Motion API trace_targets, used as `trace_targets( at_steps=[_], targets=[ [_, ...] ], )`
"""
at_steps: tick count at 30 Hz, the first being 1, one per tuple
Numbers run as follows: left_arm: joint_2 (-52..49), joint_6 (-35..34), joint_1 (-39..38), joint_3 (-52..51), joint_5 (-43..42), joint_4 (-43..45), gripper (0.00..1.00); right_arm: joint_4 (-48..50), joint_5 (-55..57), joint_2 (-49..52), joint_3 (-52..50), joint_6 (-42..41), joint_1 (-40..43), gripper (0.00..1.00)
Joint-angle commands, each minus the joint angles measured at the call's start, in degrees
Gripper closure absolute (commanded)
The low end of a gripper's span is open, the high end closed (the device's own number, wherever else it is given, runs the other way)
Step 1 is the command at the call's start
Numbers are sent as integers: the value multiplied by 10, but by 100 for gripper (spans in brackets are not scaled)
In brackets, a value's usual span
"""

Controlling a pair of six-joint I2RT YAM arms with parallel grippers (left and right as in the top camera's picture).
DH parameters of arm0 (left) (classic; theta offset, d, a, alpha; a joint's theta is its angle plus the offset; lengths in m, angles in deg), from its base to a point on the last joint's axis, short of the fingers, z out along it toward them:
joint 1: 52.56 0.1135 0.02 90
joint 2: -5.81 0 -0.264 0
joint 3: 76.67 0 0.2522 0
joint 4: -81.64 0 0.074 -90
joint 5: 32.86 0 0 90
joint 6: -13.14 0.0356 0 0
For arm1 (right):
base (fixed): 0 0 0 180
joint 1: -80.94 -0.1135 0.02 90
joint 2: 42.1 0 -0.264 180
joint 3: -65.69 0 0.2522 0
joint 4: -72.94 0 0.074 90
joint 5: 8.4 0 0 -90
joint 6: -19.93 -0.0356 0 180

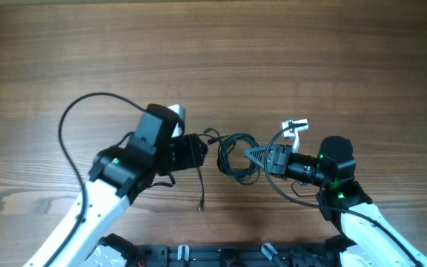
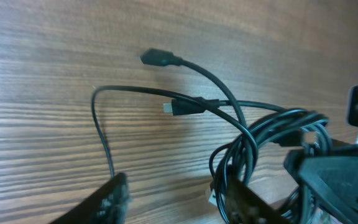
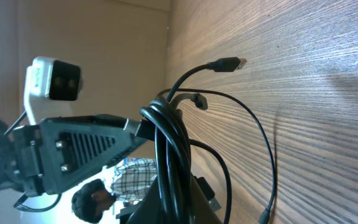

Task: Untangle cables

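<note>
Cables (image 1: 236, 156) hang mid-width above the counter (image 1: 213, 44), nearer the front edge, bunched btwn both grippers. Progress: early imo. It's one tangled coil and no wire is fully free. A few plug ends (image 2: 157, 58) and a thin tail (image 1: 201, 189) stick out, so sep'ing every strand is left. Right gripper (image 3: 169, 199) looks clenched on the coil. Left gripper (image 2: 176, 190) has its fingers (image 2: 114, 199) spread, coil just beside one, grasping nothing afaict. Orientation: coil roughly round, no clear long axis. Plug ends point toward the far-left corner, tail runs toward the front edge.
</note>
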Motion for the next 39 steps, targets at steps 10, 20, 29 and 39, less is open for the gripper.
trace_targets(
  at_steps=[10,20,29,39],
  targets=[
    [-66,-33,-4,-1,-12,115,31,-21,-51,0,8,120,-1,96],
    [-130,-46,-4,-1,-61,119,48,-20,-51,0,8,120,-1,95],
    [-141,-86,-4,-1,-61,144,96,-21,-55,0,8,132,-1,95],
    [-102,-86,21,0,-71,228,96,-102,5,0,8,66,-1,96]
  ],
)
